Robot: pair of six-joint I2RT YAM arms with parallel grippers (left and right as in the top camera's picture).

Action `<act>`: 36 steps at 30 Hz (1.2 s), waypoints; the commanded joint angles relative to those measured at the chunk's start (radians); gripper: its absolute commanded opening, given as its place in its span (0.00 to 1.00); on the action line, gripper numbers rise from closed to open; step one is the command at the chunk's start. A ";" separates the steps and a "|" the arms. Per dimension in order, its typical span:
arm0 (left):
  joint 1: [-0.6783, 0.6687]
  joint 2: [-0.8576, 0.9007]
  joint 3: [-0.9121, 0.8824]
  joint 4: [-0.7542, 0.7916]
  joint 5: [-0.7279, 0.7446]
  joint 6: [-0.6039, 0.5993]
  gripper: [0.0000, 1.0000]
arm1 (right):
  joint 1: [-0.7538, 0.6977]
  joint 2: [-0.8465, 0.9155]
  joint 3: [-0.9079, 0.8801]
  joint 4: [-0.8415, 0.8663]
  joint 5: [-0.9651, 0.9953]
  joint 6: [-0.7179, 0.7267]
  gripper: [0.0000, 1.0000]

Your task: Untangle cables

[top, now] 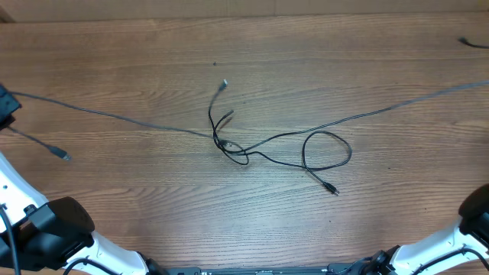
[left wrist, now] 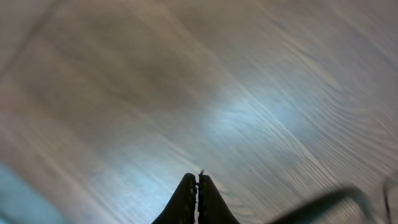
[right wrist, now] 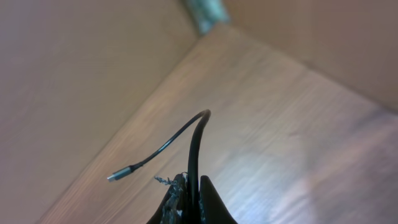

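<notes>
We see a wood-grain surface [top: 137, 61] with the cables [top: 244, 149] knotted near its middle. One loop lies to the right, and long strands run off toward both side edges. Our left fingers [left wrist: 185, 200] are pressed together; we cannot tell whether they pinch anything. Our right fingers [right wrist: 211, 202] clamp one of the cables, its plug tip [right wrist: 115, 177] hanging free.

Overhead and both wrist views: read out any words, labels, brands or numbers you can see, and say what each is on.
None: no text can be read in any view.
The cables and wooden table show no print.
The plug tip of the one held by the right gripper is too small to show any marking.
</notes>
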 commanded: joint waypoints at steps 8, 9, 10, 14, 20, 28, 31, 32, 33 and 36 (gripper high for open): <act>-0.220 0.007 -0.002 0.005 0.123 0.174 1.00 | 0.249 -0.005 0.029 0.009 -0.043 -0.061 0.04; -0.246 0.007 -0.002 0.007 0.122 0.181 1.00 | 0.274 -0.005 0.029 0.008 -0.043 -0.061 0.04; -0.272 0.007 -0.002 0.010 0.123 0.181 1.00 | 0.298 -0.005 0.030 0.007 -0.043 -0.061 0.04; -0.369 0.007 -0.002 0.018 0.122 0.182 1.00 | 0.387 -0.005 0.030 0.002 -0.045 -0.061 0.04; -0.516 0.007 -0.002 0.011 0.122 0.253 1.00 | 0.500 -0.032 0.034 0.016 -0.127 -0.061 0.04; -0.669 0.008 -0.002 0.042 0.123 0.256 1.00 | 0.606 -0.140 0.172 -0.012 -0.174 -0.061 0.04; -0.709 0.010 -0.003 0.067 0.131 0.256 1.00 | 0.631 -0.195 0.255 -0.020 -0.174 -0.061 0.04; -0.721 0.012 -0.003 0.075 0.142 0.256 1.00 | 0.633 -0.213 0.280 -0.019 -0.174 -0.059 0.04; -0.730 0.013 -0.003 0.081 0.155 0.256 1.00 | 0.633 -0.230 0.304 -0.019 -0.174 -0.052 0.04; -0.760 0.023 -0.003 0.107 0.270 0.295 1.00 | 0.633 -0.283 0.359 -0.014 -0.174 -0.017 0.04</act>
